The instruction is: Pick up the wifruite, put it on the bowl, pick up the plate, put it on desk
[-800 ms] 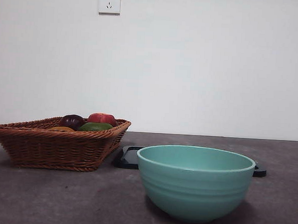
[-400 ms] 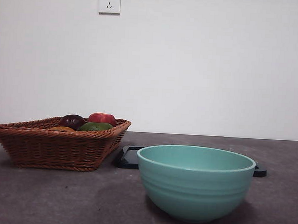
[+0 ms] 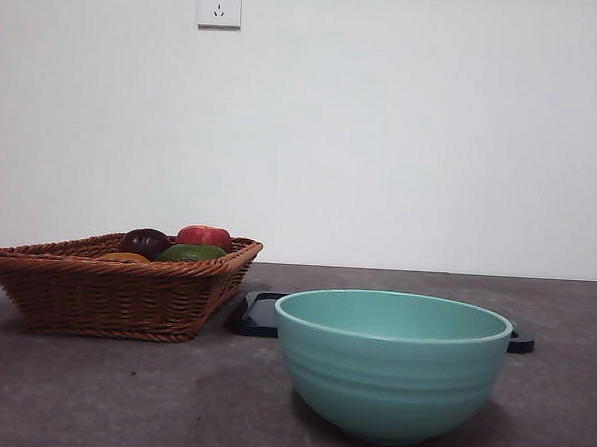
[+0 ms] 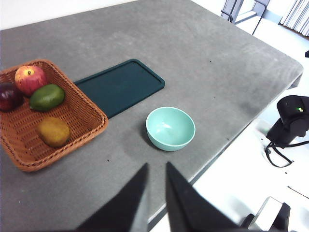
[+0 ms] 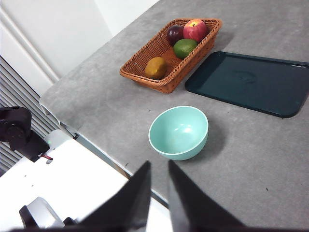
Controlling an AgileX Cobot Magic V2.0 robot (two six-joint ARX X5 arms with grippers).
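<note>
- In the front view the wifruite (image 3: 123, 257) is mostly hidden: only a thin tan top shows over the rim of the wicker basket (image 3: 115, 294).
- The wrist views show it whole. It lies in the basket near one corner, a little apart from the green fruit (image 4: 47, 97), the dark purple fruit (image 4: 8, 95) and the red apple (image 4: 30, 79).
- The dark tray (image 3: 259, 315) is mostly hidden behind the bowl (image 3: 391, 364) in the front view. Only its two ends stick out.
- The bowl is empty. It stands on the worktop (image 3: 119, 394) near the front edge, just in front of the tray and beside the basket, touching neither.
- The left gripper (image 4: 155, 170) hangs high above the worktop's front edge. Its fingers are close together with only a thin gap and nothing between them.
- The right gripper (image 5: 158, 169) also hangs high over that edge. Its fingers are nearly closed too, and empty.
- Neither arm shows in the front view.
- There is lots of bare worktop around the bowl and past the tray.
</note>
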